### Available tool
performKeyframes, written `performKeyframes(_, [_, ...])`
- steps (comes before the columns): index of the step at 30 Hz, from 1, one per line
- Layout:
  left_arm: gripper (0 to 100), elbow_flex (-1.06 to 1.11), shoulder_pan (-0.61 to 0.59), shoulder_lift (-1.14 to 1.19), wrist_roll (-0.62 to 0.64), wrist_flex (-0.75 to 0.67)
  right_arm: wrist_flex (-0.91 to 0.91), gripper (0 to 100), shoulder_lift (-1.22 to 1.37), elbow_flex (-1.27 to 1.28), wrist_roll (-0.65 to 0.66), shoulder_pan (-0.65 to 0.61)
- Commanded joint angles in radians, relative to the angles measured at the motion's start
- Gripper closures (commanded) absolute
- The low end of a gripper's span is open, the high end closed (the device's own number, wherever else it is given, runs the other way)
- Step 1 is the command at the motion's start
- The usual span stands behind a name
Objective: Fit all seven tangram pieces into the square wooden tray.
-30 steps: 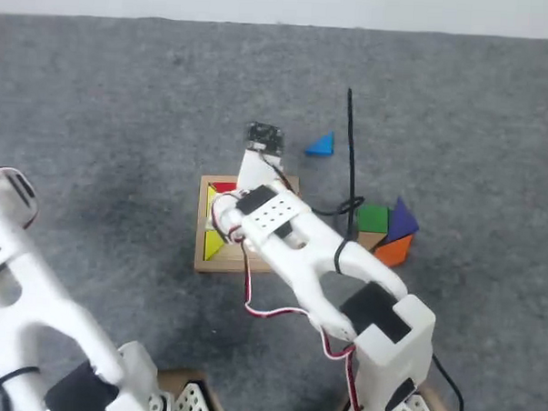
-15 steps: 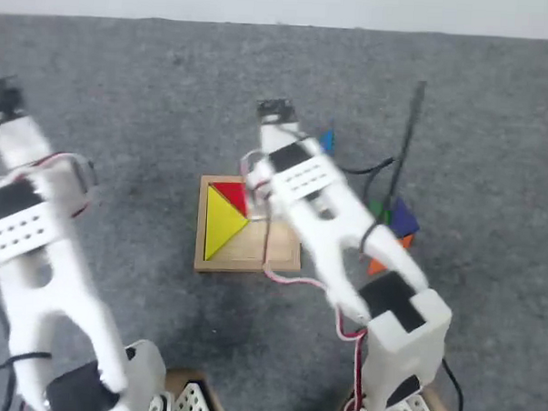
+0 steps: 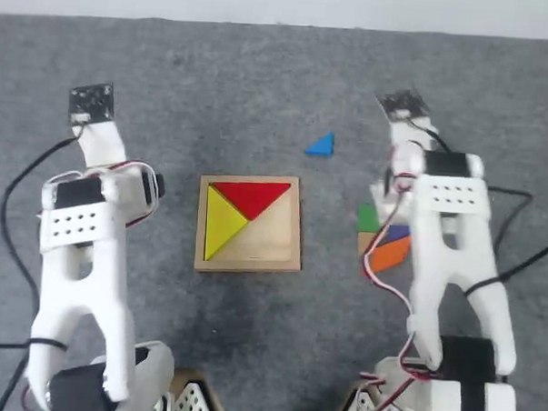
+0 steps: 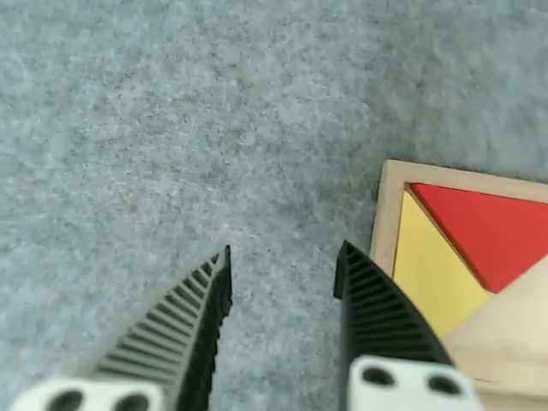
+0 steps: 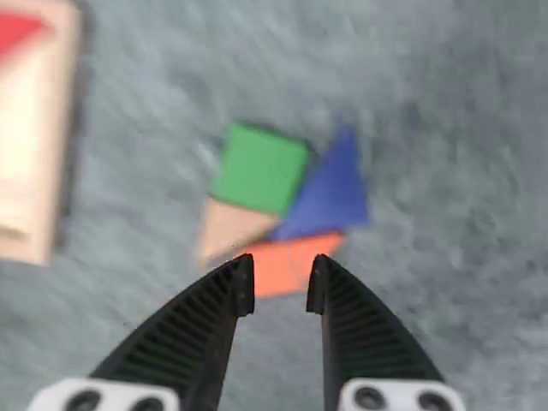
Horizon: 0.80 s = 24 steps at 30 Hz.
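Tray (image 3: 247,257) sits mid-table, with a yellow triangle (image 3: 221,223) along its left edge, a red one (image 3: 253,197) along its far edge, and the rest bare. The left gripper (image 4: 284,253) hangs spread and empty beside the tray's left edge. The right gripper (image 5: 281,265), slightly parted and empty, hovers over the abutting orange piece (image 3: 392,252), green square (image 5: 259,169) and purple triangle (image 5: 330,193). Farther off lies a small blue triangle (image 3: 320,146). The pieces look light, stiff and smooth, so pinch across opposite free edges.
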Motion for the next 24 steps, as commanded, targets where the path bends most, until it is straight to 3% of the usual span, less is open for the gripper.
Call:
performKeyframes(1, [80,-0.001,0.008,-0.011,0.011,-0.034,-0.059,79.3,-0.008,0.032,0.083,0.073])
performKeyframes(5, [80,0.004,0.003,-0.009,0.011,-0.034,-0.131,70.9,0.019,0.066,0.035,0.091])
performKeyframes(16, [80,0.004,0.003,-0.009,0.009,-0.034,-0.191,71.3,0.013,0.276,-0.172,-0.004])
performKeyframes(24, [80,0.004,0.002,-0.009,0.009,-0.034,-0.243,71.3,0.021,0.298,-0.456,-0.065])
